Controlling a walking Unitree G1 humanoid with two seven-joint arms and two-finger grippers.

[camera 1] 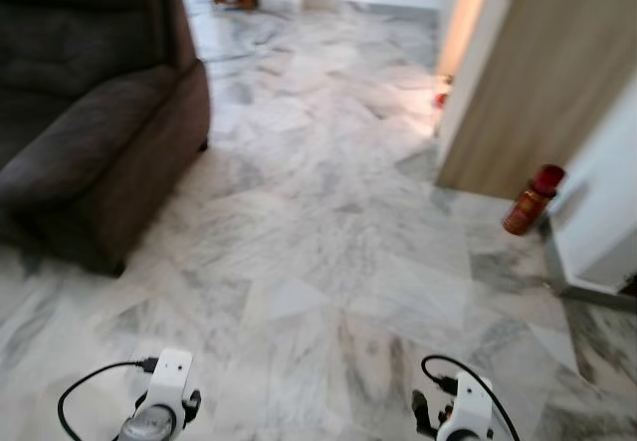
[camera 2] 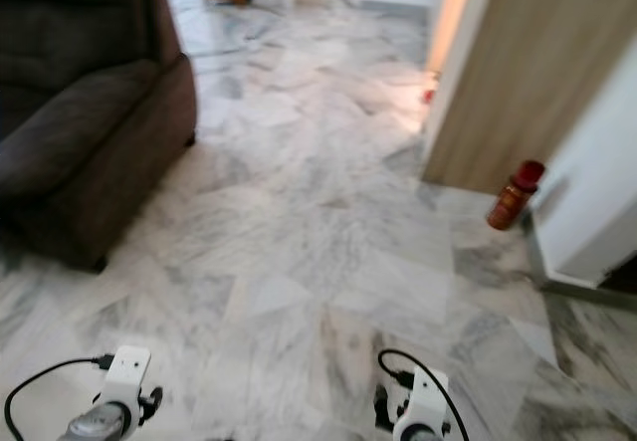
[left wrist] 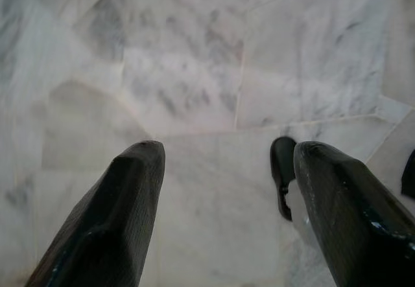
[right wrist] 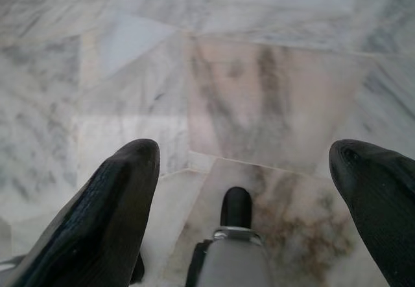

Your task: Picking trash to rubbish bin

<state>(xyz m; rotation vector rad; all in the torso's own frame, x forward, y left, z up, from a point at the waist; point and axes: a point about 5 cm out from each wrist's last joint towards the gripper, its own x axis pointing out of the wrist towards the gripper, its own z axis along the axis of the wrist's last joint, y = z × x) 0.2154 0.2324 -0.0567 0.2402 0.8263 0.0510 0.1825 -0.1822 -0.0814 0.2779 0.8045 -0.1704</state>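
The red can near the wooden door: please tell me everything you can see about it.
The red can is a slim cylinder with a dark red cap and an orange-brown body whose label is blurred. It looks like metal, perhaps a spray can. It stands slightly tilted on the marble floor, beside the wooden door and the white wall. Nothing holds it.

The two head cameras are looking forward and down from standing height across the pale grey-veined marble floor [camera 1: 318,242], sharing the dark brown fabric sofa [camera 1: 90,112] at left and the red-capped brown canister [camera 1: 532,200] by the light wooden door panel [camera 1: 537,73] at right. Each wrist camera is pointing down along its own black fingers [left wrist: 110,222] [right wrist: 97,216], hanging near the same marble tiles.
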